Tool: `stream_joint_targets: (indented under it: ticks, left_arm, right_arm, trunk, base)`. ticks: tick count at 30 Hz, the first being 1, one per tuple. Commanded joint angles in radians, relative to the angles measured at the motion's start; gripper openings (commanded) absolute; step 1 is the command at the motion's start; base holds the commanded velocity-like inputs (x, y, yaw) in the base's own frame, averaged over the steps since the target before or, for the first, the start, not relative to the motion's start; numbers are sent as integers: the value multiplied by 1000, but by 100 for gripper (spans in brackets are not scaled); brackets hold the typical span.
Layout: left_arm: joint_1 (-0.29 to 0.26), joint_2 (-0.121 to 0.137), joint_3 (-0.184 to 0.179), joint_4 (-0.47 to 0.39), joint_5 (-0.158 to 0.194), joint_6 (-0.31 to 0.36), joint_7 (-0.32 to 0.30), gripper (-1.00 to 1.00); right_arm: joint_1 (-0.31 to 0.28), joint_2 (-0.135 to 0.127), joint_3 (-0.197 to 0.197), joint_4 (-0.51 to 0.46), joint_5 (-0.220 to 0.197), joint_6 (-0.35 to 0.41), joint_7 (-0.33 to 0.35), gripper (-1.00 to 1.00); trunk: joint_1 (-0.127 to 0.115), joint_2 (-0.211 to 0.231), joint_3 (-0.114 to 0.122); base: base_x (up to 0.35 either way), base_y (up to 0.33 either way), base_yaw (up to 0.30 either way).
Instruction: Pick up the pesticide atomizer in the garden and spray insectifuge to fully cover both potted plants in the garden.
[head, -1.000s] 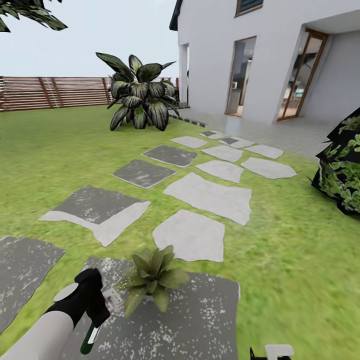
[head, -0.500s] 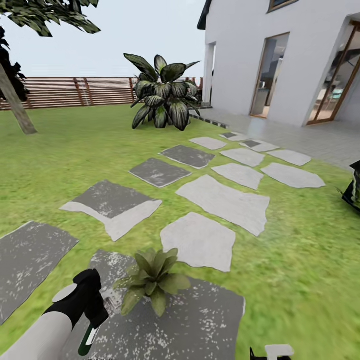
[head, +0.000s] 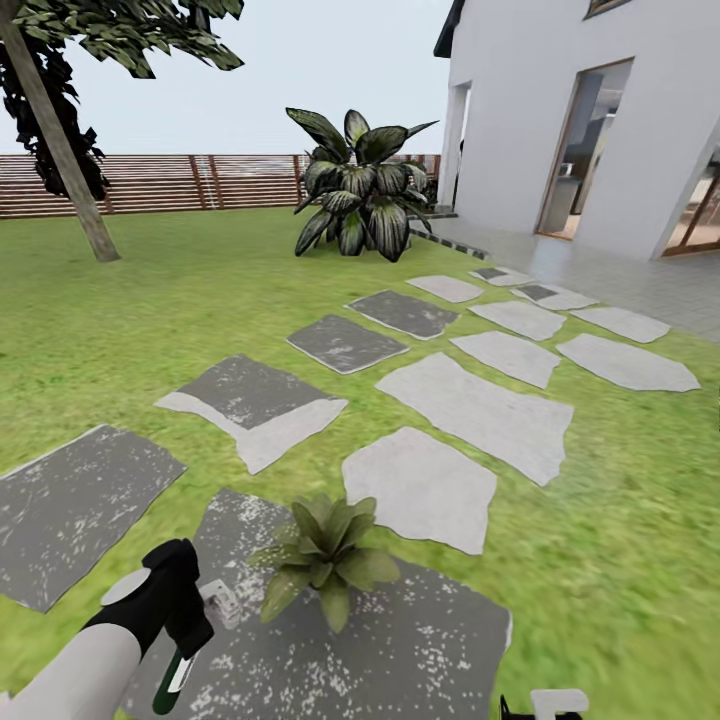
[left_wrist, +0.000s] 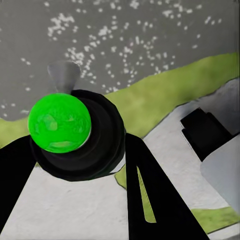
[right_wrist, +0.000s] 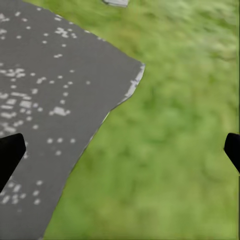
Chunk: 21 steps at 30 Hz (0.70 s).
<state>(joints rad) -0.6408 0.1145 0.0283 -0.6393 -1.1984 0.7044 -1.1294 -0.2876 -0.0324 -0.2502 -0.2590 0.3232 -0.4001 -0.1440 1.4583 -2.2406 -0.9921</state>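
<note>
With the pesticide atomizer (head: 176, 672) clenched in the left gripper (head: 185, 640) beside one potted plant (head: 326, 556), right gripper (right_wrist: 120, 150) spread empty, spraying remains

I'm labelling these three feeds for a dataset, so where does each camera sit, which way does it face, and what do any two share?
Head view: on the robot's head, looking forward and down over the lawn, a potted plant and the left gripper holding the pesticide atomizer.
Left wrist view: on the left arm, looking along its dark fingers past the atomizer's body.
Right wrist view: on the right arm, facing down at grass; dark fingertips at the edges.
Shared: all three show the speckled grey stepping stone.
</note>
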Motion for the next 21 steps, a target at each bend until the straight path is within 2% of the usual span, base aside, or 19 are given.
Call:
stream_joint_targets:
  ticks: [1, 7, 11, 21]
  left_arm:
    - [0, -1, 3, -2, -6, 7, -7, -100]
    - [0, -1, 4, -8, -6, 7, -7, -100]
    - [0, -1, 4, -9, -5, 7, -7, -100]
    - [-1, -9, 8, -12, -4, 8, -7, -100]
  right_arm:
    - [-1, 0, -6, 1, 11, -3, -3, 100]
    - [-1, 0, -5, 1, 10, -3, -2, 100]
    - [-1, 1, -5, 1, 10, -3, -2, 100]
    - [-1, 2, -4, 1, 10, -3, -2, 100]
  trunk:
    - [0, 0, -1]
    - [0, 0, -1]
    - [0, 0, -1]
    - [0, 0, -1]
  base:
    - [0, -178, 3]
    - [-21, -255, 0]
    - [-184, -225, 39]
    - [-56, -42, 239]
